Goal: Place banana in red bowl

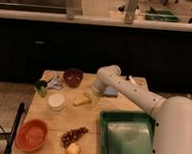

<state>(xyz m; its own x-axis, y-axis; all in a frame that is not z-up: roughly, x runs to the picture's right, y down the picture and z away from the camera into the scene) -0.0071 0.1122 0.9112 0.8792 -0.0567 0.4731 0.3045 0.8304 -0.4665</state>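
The banana [81, 101] lies on the wooden table [93, 122] near its middle, pale yellow and slightly curved. My gripper [90, 97] hangs from the white arm [131, 93] and sits right at the banana's right end, low over the table. The red bowl [31, 134] stands at the front left of the table, wide, shallow and empty, well away from the gripper.
A dark maroon bowl [73, 77] stands at the back. A white round container [56, 101] is left of the banana. A green tray [127, 139] fills the front right. Grapes [73, 135] and a roundish yellow fruit [72, 150] lie at the front. A green object [41, 87] is at the left.
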